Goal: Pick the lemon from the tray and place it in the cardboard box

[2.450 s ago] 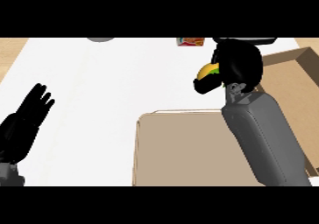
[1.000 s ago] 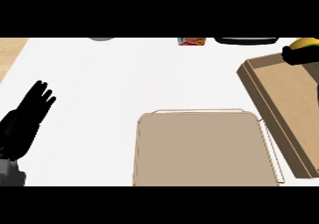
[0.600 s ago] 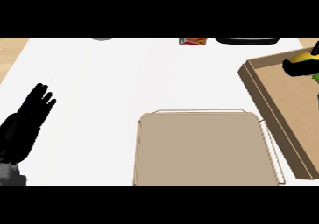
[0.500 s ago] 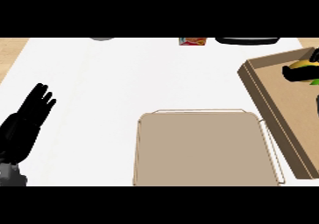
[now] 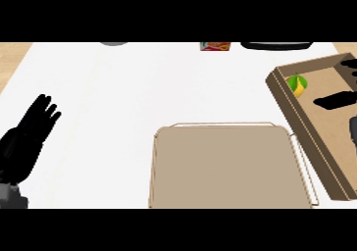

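The yellow-green lemon [image 5: 297, 84] lies inside the cardboard box [image 5: 306, 139], near its far left corner. My right hand [image 5: 338, 101] hovers over the box at the view's right edge, open, with its thumb and fingers spread and a gap between it and the lemon. The tan tray [image 5: 225, 125] with a thin wire rim sits in the near middle of the white counter and holds nothing. My left hand [image 5: 28, 136] rests open at the lower left, fingers straight and pointing up.
Along the counter's far edge stand a small red and orange carton [image 5: 215, 46], a dark flat object [image 5: 277, 45] and a grey round object [image 5: 114, 43]. The box lies just right of the tray.
The right hand carried the lemon from above the tray to the box at the right, then opened. The lemon now lies in the box, apart from the hand. The left hand stayed still.
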